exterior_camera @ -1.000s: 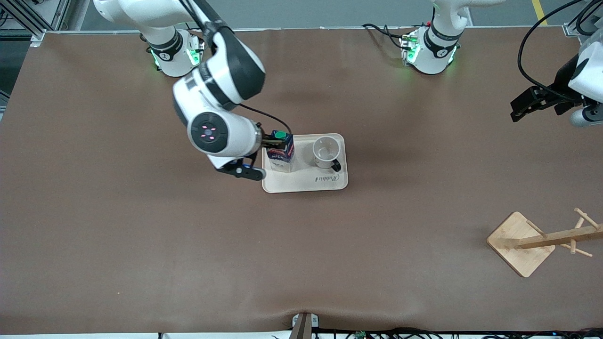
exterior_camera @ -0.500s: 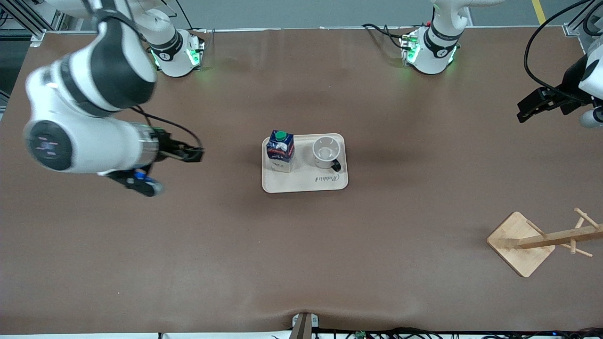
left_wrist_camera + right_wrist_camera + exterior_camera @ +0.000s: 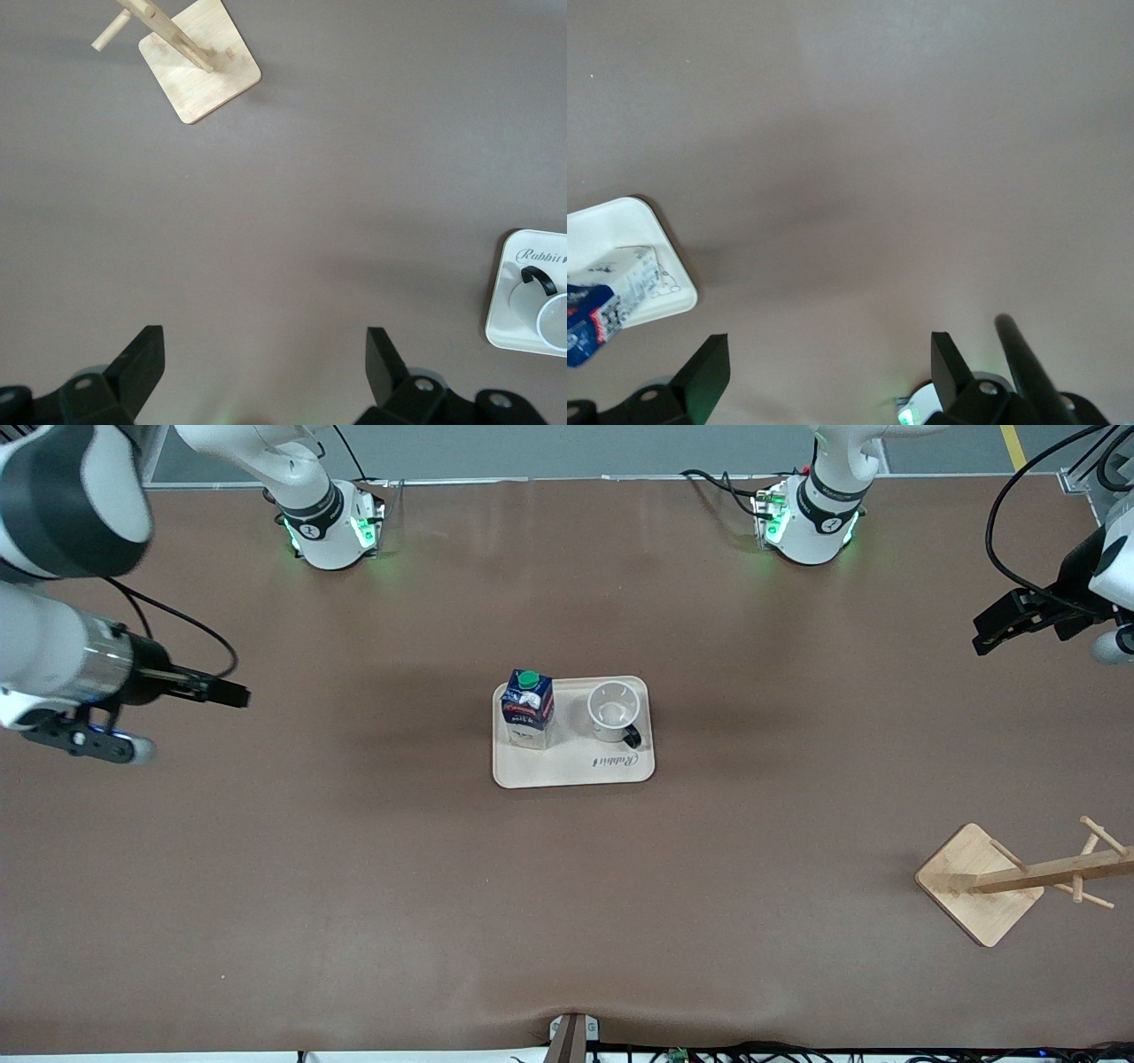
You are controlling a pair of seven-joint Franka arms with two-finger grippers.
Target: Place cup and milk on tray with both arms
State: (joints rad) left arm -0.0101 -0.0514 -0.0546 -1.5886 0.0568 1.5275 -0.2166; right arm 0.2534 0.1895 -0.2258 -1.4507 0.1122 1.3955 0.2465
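Note:
The cream tray (image 3: pixel 576 771) lies in the middle of the table. The dark blue milk carton (image 3: pixel 528 710) with its green cap stands upright on the tray's end toward the right arm. The white cup (image 3: pixel 613 710) stands upright beside it on the tray, black handle toward the front camera. My right gripper (image 3: pixel 232 693) is open and empty, up over bare table at the right arm's end; its wrist view shows the tray's corner (image 3: pixel 656 305) and the carton (image 3: pixel 602 305). My left gripper (image 3: pixel 992 633) is open and empty, up over the left arm's end; its view shows the tray (image 3: pixel 509 314) and cup (image 3: pixel 547 314).
A wooden mug stand with a square base (image 3: pixel 979 881) and pegs stands toward the left arm's end, nearer the front camera; it also shows in the left wrist view (image 3: pixel 199 62). The two arm bases (image 3: pixel 332 522) (image 3: pixel 811 518) stand along the table's top edge.
My right gripper has let go of the milk carton on the tray and swung away toward the right arm's end of the table. The left arm has barely moved.

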